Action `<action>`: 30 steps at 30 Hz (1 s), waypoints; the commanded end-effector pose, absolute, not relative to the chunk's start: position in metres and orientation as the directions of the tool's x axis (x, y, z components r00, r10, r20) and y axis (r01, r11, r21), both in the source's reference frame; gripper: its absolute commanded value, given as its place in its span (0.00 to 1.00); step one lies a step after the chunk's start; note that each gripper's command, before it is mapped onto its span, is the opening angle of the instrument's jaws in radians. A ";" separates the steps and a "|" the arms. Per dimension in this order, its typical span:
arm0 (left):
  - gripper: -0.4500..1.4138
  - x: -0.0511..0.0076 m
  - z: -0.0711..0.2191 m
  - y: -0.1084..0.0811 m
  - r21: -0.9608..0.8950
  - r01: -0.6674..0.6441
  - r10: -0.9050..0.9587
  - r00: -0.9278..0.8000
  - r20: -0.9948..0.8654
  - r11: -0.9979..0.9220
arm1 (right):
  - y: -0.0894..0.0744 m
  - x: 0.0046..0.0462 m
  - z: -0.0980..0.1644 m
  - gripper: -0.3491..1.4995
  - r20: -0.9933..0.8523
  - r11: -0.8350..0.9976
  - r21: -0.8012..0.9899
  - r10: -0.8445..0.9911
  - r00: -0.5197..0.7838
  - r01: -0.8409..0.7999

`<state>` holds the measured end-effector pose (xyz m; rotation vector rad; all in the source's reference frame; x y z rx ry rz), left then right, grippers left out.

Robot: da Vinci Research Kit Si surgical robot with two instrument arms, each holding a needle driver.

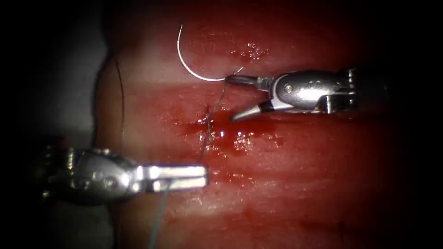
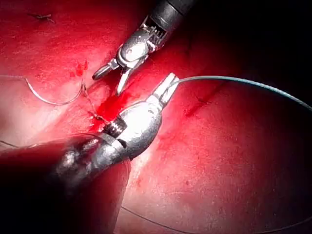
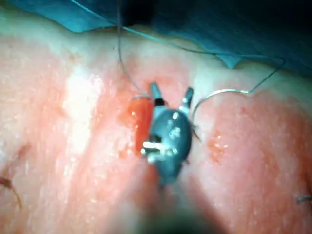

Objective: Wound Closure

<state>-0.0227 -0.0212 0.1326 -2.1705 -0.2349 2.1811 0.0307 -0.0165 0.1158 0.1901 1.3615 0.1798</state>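
Observation:
The curved needle [image 1: 186,63] lies loose on the tissue [image 1: 300,175], out of the flesh, up and left of the right tool. My right tool [image 1: 230,99] comes in from the right with jaws wide open and holds nothing; its upper jaw tip almost touches the needle's pointed end. Thread [image 1: 210,129] runs from the cut [image 1: 207,115] down to my left tool [image 1: 203,177], which is shut on it; the thread leaves those jaws and trails off. The left wrist view shows the needle [image 2: 53,101], right tool [image 2: 107,84] and left tool [image 2: 168,85]. The right wrist view shows the open right tool [image 3: 172,92] beside the needle [image 3: 214,95].
Red fluid [image 1: 240,138] pools around the cut. A dark strand of thread [image 1: 122,101] hangs along the tissue's left edge. A blue drape [image 3: 195,24] lies beyond the tissue. A short thread end [image 2: 44,17] sits on the tissue away from the tools.

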 end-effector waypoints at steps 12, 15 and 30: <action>0.00 -0.0235 0.139 -0.014 -0.150 0.107 0.158 0.074 -0.985 -0.983 | -0.021 0.0386 0.119 0.44 -0.975 0.977 0.180 0.192 0.109 -0.110; 0.00 -0.0238 0.140 -0.013 -0.154 0.109 0.163 0.083 -0.983 -0.982 | -0.022 0.0394 0.119 0.42 -0.974 0.976 0.189 0.200 0.106 -0.108; 0.00 -0.0240 0.150 -0.010 -0.124 0.028 0.126 0.070 -0.990 -0.992 | -0.025 0.0393 0.118 0.01 -0.970 0.969 0.231 0.223 -0.095 -0.084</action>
